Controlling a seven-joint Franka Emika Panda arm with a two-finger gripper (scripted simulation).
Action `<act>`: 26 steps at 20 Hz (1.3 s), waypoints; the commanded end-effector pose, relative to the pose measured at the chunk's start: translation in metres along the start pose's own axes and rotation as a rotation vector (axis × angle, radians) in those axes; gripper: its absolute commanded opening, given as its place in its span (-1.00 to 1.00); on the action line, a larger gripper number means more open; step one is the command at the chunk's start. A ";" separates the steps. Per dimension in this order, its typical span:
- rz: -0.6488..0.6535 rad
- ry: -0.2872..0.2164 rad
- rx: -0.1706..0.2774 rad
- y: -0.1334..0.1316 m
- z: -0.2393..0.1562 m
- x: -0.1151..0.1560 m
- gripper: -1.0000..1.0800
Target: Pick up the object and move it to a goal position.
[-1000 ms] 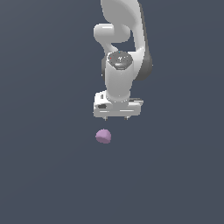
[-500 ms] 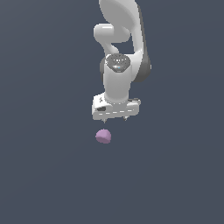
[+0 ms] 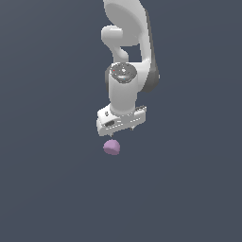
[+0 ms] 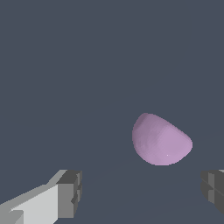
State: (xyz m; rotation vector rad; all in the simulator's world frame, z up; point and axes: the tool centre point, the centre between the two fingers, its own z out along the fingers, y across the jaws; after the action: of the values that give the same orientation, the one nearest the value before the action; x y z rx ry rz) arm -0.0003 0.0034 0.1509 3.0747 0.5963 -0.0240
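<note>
A flat slate-grey floor fills every view. The light-purple lump [image 3: 112, 147] lies on it, near the white gripper [image 3: 122, 133], whose fingers [image 4: 70, 194] stand spread, untouched. It looks small, rigid and light; its rounded flanks probably suit a pinch across the middle.

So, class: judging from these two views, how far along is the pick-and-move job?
Done: the end effector has moved closer to the purple lump. In hand: the approach. In the wrist view the fingers are spread wide, with the lump lying apart from both, closer to one side. Left: descend, close, lift and carry to the goal, which neither view shows marked.
</note>
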 end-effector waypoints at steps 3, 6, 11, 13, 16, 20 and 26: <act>-0.116 0.000 -0.001 0.006 0.006 0.000 0.92; -0.192 0.001 -0.001 0.010 0.010 0.000 0.92; -0.318 0.002 -0.001 0.017 0.016 0.000 0.92; -0.369 0.003 -0.001 0.019 0.018 0.000 0.92; -0.445 0.004 -0.001 0.023 0.022 0.000 0.92; -0.546 0.006 -0.001 0.028 0.027 -0.001 0.92; -0.698 0.009 -0.001 0.036 0.034 -0.001 0.92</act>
State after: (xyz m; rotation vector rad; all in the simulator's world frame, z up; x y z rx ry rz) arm 0.0111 -0.0289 0.1186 2.7221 1.5610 -0.0146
